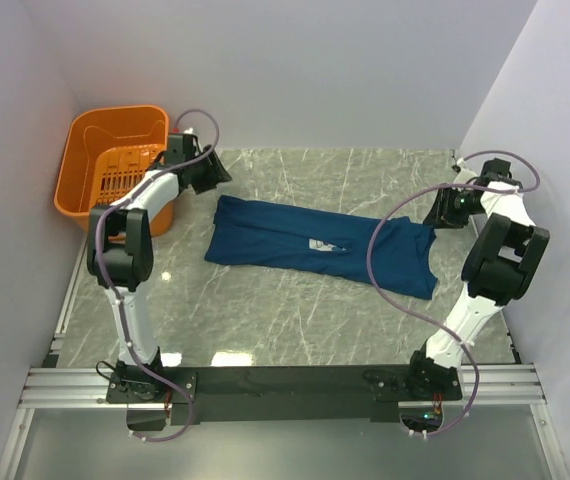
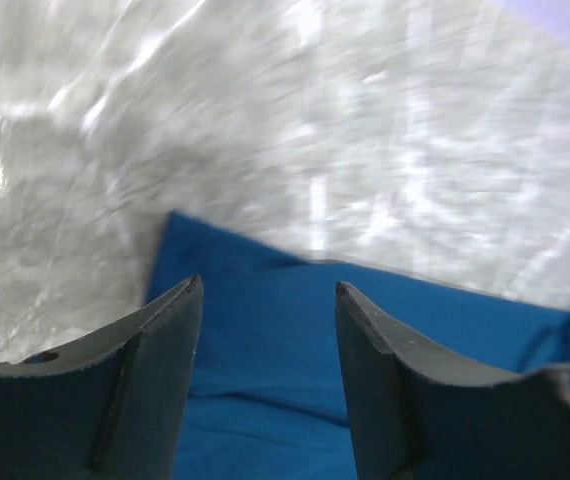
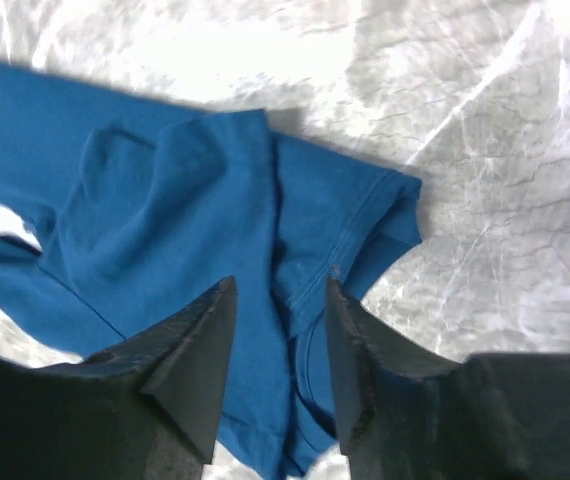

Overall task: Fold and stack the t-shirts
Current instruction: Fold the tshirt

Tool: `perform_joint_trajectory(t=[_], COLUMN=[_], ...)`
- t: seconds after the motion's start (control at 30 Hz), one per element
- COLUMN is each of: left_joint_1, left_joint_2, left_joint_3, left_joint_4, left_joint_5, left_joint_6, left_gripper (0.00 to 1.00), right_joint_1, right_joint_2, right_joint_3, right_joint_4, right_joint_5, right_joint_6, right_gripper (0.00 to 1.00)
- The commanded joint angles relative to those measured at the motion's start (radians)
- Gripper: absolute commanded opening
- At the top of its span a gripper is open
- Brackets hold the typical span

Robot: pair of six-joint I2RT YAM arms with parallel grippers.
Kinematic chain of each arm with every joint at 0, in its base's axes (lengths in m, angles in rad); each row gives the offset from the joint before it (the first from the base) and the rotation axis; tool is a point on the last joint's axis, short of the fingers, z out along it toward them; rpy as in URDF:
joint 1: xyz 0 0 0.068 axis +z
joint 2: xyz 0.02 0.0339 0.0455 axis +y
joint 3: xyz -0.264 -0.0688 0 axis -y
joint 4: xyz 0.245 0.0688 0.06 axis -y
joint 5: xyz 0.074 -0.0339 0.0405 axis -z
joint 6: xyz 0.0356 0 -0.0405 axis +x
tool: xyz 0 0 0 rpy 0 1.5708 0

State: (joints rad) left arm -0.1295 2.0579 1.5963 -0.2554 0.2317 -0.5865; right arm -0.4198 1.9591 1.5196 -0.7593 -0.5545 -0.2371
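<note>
The navy-blue t-shirt (image 1: 295, 240) lies folded lengthways into a long band across the marble table, with a bit of white print (image 1: 320, 243) showing at its middle. My left gripper (image 1: 215, 176) hovers at the band's far-left corner. Its jaws stand open (image 2: 267, 285) over the blue cloth (image 2: 265, 380), with nothing pinched between them. My right gripper (image 1: 435, 214) is at the shirt's far-right end. It is open (image 3: 280, 282) just above a rumpled sleeve hem (image 3: 355, 235), and the cloth lies loose on the table.
An orange plastic basket (image 1: 77, 160) stands at the far left, just behind the left arm. White walls close in the left, back and right sides. A metal rail (image 1: 285, 385) with the arm bases runs along the near edge.
</note>
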Motion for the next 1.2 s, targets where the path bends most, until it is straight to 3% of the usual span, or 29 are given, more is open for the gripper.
perform_joint_trajectory(t=[0.0,0.2,0.4,0.63,1.17], left_joint_1=[0.001,-0.005,-0.022,-0.032,-0.041], left_joint_2=[-0.12,-0.241,-0.389,-0.528,-0.404], left_joint_3=[-0.012,-0.12,-0.356,-0.603,-0.562], left_joint_4=[0.068,0.02,-0.045,-0.055,-0.087], left_joint_5=[0.06,0.083,0.08,-0.029,-0.092], left_joint_6=[0.054,0.12,0.145,0.119,0.131], left_gripper=[0.62,0.63,0.63,0.63,0.52], right_joint_1=[0.033,0.059,0.058,0.05,0.026], right_joint_2=[-0.091,-0.201,-0.292,-0.35,-0.359], right_joint_3=[0.039,-0.051,-0.197,-0.352,-0.411], right_joint_4=[-0.075,-0.133,-0.262,-0.241,-0.187], right_joint_5=[0.054,0.035,0.027,0.079,0.119], right_joint_6=[-0.14,-0.267,-0.458,-0.443,-0.38], right_gripper=[0.49,0.51,0.51,0.51,0.51])
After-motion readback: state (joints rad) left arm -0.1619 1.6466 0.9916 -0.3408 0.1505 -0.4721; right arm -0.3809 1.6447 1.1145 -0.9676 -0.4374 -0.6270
